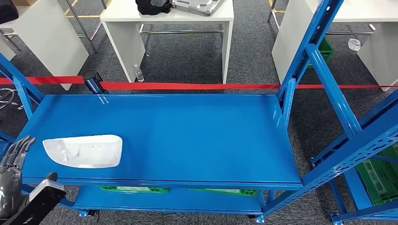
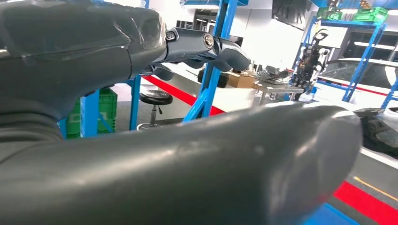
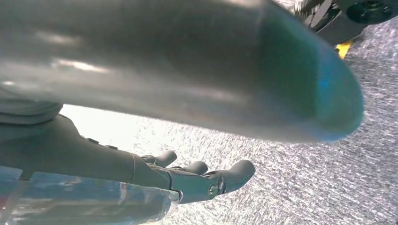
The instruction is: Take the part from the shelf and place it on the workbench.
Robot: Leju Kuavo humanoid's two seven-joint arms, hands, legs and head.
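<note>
A white moulded part lies flat on the blue shelf, near its left front corner. My left hand is raised at the shelf's left front edge, a short way left of the part and apart from it, fingers spread and empty. In the left wrist view the left hand has its thumb and fingers apart with nothing between them. My right hand hangs over grey carpet, fingers apart, holding nothing.
A blue upright and slanted braces rise at the shelf's right end. Green crates sit on the lower level. A red barrier tape runs behind the shelf, and white tables stand beyond it.
</note>
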